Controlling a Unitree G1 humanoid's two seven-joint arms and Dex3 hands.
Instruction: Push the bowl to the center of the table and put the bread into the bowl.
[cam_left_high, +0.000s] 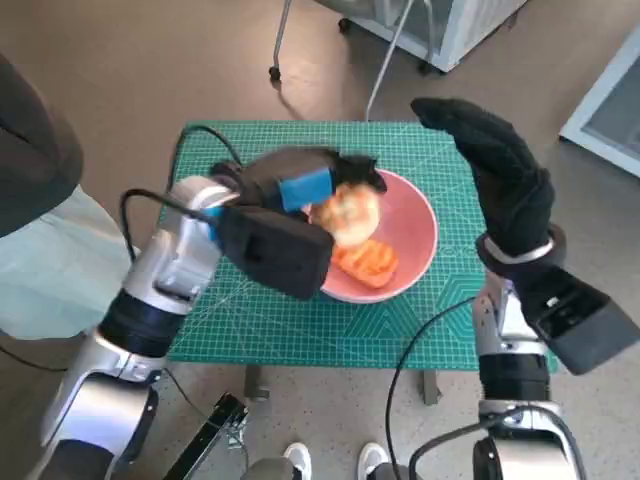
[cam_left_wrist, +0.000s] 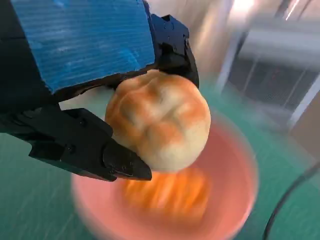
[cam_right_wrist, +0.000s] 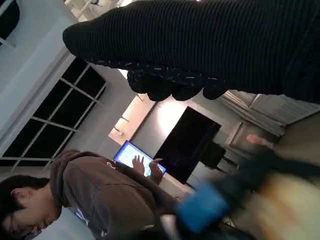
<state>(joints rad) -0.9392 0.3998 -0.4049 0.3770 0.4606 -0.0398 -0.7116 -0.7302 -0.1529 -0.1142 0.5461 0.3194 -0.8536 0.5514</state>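
The left hand (cam_left_high: 300, 190) is holding the round bread (cam_left_high: 348, 213) between its black fingers (cam_left_wrist: 90, 150), just above the pink bowl (cam_left_high: 415, 235). The bowl is sitting near the middle of the green table (cam_left_high: 300, 330), and something orange (cam_left_high: 368, 263) is lying inside it, maybe another bread, but it is blurry. The right hand (cam_left_high: 495, 170) is hanging in the air beside the bowl with its fingers close together, holding nothing. A person (cam_right_wrist: 100, 195) is sitting nearby. No writing is showing

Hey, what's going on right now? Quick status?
Left hand holds the bread over the pink bowl. Right hand raised beside it, holding nothing. An orange piece already lies in the bowl.
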